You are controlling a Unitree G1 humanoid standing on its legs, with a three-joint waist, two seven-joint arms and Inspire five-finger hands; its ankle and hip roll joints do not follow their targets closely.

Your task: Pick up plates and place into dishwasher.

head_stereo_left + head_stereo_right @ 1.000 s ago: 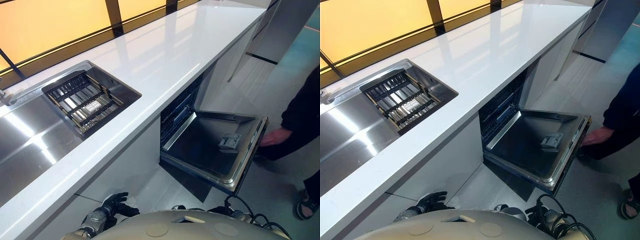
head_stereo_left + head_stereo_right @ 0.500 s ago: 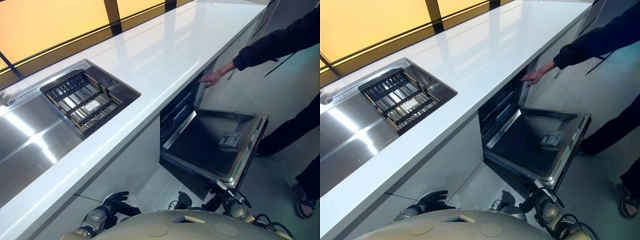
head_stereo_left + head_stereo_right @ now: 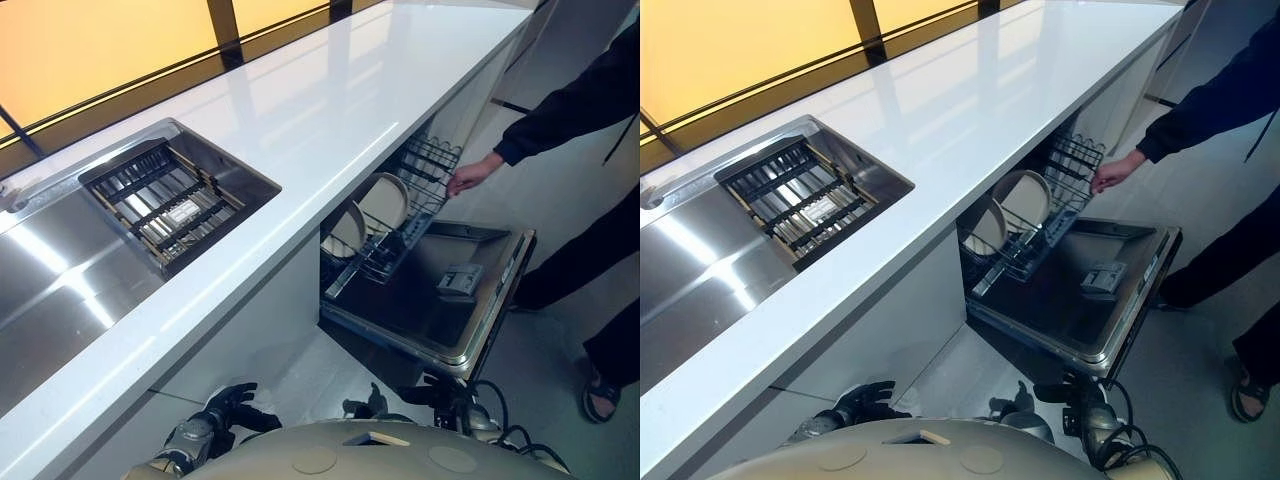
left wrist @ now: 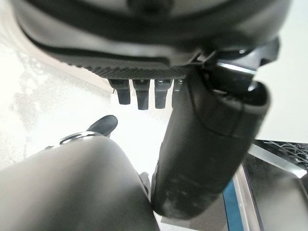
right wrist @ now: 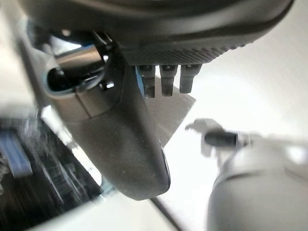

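Two cream plates [image 3: 348, 230] [image 3: 386, 200] stand upright in a dark wire rack [image 3: 425, 170] that is pulled partway out of the dishwasher under the counter. A person's hand [image 3: 466, 180] grips the rack's front edge. The dishwasher door [image 3: 440, 300] lies open and flat below the rack. My left hand [image 3: 226, 408] hangs low by the cabinet front, its fingers [image 4: 139, 94] relaxed and holding nothing. My right hand [image 3: 1083, 402] hangs low in front of the door, its fingers [image 5: 166, 79] also loose and empty.
A long white countertop [image 3: 330, 100] runs above the dishwasher. A steel sink [image 3: 60, 270] at the left holds a dark drying rack [image 3: 160, 200]. The person stands at the right, a dark sleeve [image 3: 570, 110] over the door and a sandalled foot [image 3: 603, 390] on the floor.
The person's hand has moved from the dishwasher's upper edge to the rack and drawn it out, bringing two plates into sight. My right hand has shifted slightly near the door.
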